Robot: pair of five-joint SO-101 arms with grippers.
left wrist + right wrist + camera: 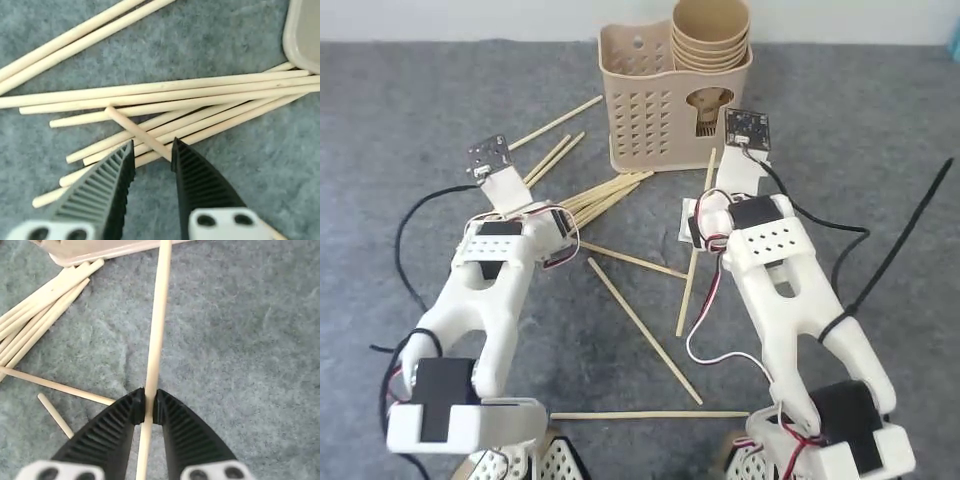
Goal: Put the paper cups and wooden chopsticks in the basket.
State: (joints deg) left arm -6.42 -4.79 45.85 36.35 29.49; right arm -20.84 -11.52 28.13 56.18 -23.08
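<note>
High view, basket: beige plastic basket with punched holes (645, 110), upright at the far side of the grey felt table (420, 120).
High view, cups: stack of brown paper cups (710, 35), already inside the basket, at the end nearer the right arm (790, 280).
High view, chopsticks: bundle of pale wooden chopsticks (605, 192) flat on the felt, one end close to the basket foot; other sticks scattered across the table, none visible in the basket.
High view, arms: left arm (485, 290) lined up with the bundle; right arm over a long single chopstick (692, 270) that points toward the basket.
Left wrist view, tool: left gripper (153, 145) low over the near ends of the bundle, jaws parted only narrowly, closed on nothing; one slanted stick (135, 131) lying across the bundle and passing under one finger.
Left wrist view, basket: a corner of it (305, 30) just beside the far ends of the bundle.
Right wrist view, tool: right gripper (149, 405) pinched tight on the long single chopstick, some way along its length; far end reaching the basket foot (100, 247). Lifted or not: cannot tell.
Step in hand: cups seemingly finished; chopsticks now in work, one grasped, the bundle about to be taken.
Next move: probably lifting the held stick, tipping it upright to clear the rim, then releasing beside the cups; for the left side, closing on one or two sticks, with care for the crossing one.
</note>
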